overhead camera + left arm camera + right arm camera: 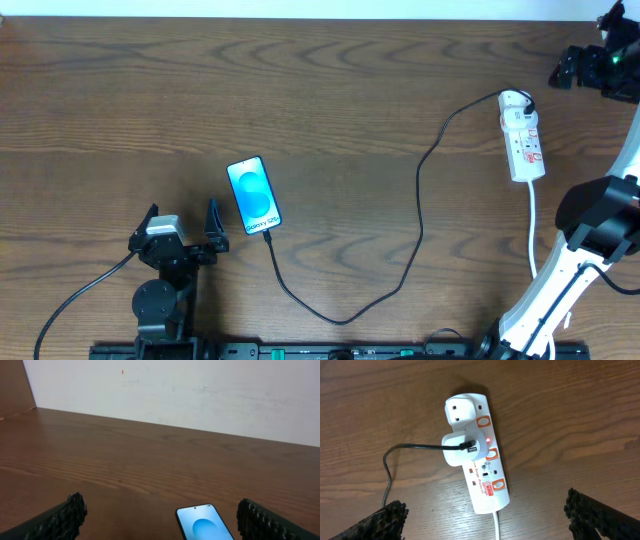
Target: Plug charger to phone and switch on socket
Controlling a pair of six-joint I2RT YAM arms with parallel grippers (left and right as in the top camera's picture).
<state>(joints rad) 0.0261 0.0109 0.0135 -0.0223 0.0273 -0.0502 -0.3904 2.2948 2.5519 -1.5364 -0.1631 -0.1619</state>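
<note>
The phone (254,195) lies face up with its blue screen lit; its top end shows in the left wrist view (205,522). The black charger cable (345,318) runs from the phone's near edge, where its tip touches the phone, in a loop to the white socket strip (521,135). In the right wrist view the cable (412,447) enters a white adapter plugged into the strip (480,467), and a small red light glows beside it. My left gripper (181,222) (162,505) is open and empty, left of the phone. My right gripper (585,65) (485,505) is open above the strip, holding nothing.
The strip's white cord (533,225) runs toward the table's front, past my right arm (600,215). A white wall (200,395) stands behind the wooden table (330,110).
</note>
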